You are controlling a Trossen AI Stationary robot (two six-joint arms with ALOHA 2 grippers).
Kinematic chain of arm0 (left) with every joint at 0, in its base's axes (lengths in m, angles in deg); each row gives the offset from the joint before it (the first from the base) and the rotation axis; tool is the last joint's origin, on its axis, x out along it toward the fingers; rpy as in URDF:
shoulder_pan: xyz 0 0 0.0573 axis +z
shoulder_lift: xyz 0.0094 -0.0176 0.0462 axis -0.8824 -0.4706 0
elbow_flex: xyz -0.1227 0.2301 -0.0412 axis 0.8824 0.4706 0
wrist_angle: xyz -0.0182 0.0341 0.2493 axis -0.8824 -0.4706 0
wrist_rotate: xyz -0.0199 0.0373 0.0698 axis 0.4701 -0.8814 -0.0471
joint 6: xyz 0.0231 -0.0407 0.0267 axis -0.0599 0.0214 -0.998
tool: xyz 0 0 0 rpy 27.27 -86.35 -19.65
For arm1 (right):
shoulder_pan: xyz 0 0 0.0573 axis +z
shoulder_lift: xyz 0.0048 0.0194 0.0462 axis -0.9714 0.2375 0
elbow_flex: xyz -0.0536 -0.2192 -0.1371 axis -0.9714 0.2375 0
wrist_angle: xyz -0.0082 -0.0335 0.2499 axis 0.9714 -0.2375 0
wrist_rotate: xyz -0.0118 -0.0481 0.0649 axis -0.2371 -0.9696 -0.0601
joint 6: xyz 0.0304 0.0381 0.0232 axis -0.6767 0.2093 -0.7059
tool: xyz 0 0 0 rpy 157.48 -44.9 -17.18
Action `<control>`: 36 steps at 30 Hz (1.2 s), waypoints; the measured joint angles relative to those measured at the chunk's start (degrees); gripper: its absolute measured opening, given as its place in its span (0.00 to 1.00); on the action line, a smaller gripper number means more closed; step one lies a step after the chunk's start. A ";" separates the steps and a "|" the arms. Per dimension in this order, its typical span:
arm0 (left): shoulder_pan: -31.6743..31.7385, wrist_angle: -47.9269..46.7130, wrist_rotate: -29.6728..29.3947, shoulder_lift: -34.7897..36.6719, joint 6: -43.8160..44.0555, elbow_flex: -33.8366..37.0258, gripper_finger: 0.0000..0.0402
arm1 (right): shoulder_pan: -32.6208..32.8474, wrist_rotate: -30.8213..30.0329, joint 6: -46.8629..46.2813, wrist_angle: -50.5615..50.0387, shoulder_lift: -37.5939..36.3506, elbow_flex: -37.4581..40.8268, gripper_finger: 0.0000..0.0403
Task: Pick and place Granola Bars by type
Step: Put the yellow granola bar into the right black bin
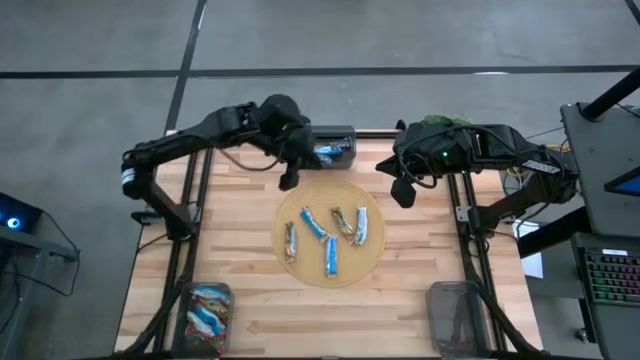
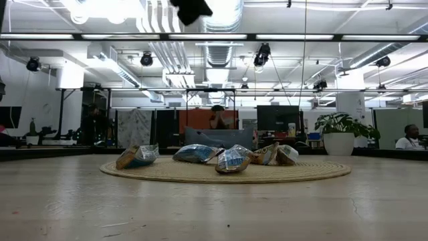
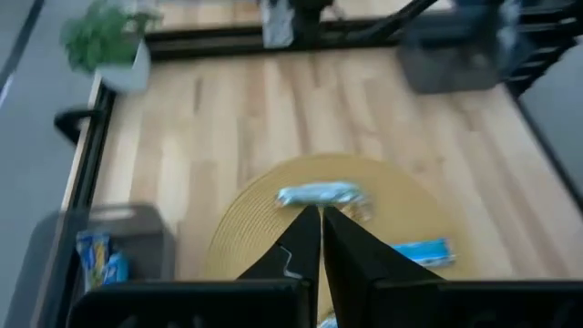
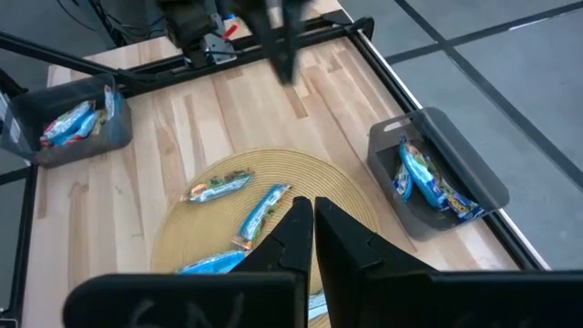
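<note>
From the high view, five granola bars [image 1: 329,236] are scattered on the round woven mat [image 1: 370,262] in the middle of the wooden table [image 1: 250,290]. The left gripper [image 1: 290,180] hangs over the table just off the mat's far-left edge, next to a grey bin [image 1: 336,143] at the back that has blue bars in it. The right gripper [image 1: 404,191] hovers off the mat's far-right side. Two more bins sit at the near edge: the left one [image 1: 207,313] is full of bars, the right one [image 1: 458,312] looks see-through grey.

Low view: the bars [image 2: 195,154] lie in a loose row on the mat [image 2: 294,173], and only a dark bit of arm pokes in at the top, so no gripper down at table level.

Left wrist view: the left gripper [image 3: 321,217] is pinched closed with nothing between its fingers, pointing at a blue-white bar [image 3: 320,193] on the mat; another blue one [image 3: 423,252] lies off to the side.

Right wrist view: the right gripper [image 4: 312,210] is clenched too, empty, above the mat with bars [image 4: 261,212] below it, and a bin [image 4: 439,178] with blue bars close by.
</note>
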 joint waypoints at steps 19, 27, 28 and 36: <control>-12.66 -8.72 -0.22 9.89 9.41 0.16 0.00 | 0.00 0.02 -0.48 0.00 0.02 0.52 0.02; -16.25 -5.05 -3.78 11.11 11.17 4.53 0.00 | 0.02 0.02 -0.54 0.26 0.02 2.09 0.02; -16.29 -3.55 -4.03 11.72 11.87 6.05 0.00 | 0.02 0.04 -0.55 0.35 0.02 2.58 0.02; -16.87 10.46 -13.44 19.20 20.59 20.75 0.00 | 0.02 0.19 -1.97 1.58 0.03 6.08 0.02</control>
